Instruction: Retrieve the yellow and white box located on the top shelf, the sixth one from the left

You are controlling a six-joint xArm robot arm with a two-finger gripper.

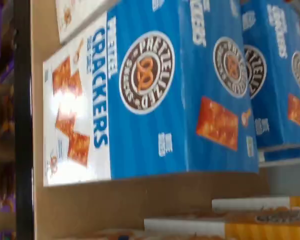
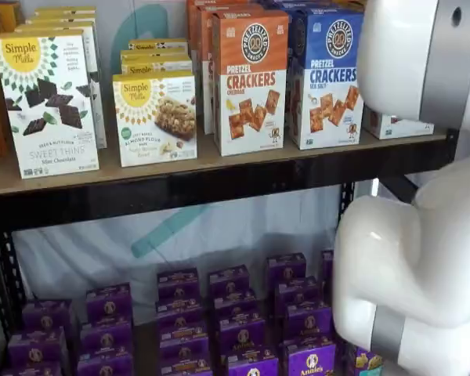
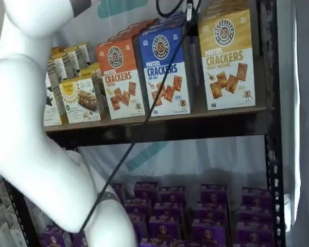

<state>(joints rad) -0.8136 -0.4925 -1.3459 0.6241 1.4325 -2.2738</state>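
On the top shelf (image 3: 159, 122), at its right end, the yellow and white box (image 3: 227, 59) is seen upright, ungrasped. The approach is judged under way; the gripper is not shown, its jaws taken as spread wide. The blue-topped carton (image 3: 166, 72) stands just beside it, filling the wrist view, so a sideways shift is needed.

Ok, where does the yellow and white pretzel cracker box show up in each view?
Wrist view: only a white and yellow sliver of the yellow and white box, across bare board from the blue-topped cracker carton.
Shelf view: mostly hidden by the white arm; likely the white strip right of the blue-topped cracker carton.
Shelf view: full front, at the row's right end.
Shared landmark: the blue-topped cracker carton, its neighbour.
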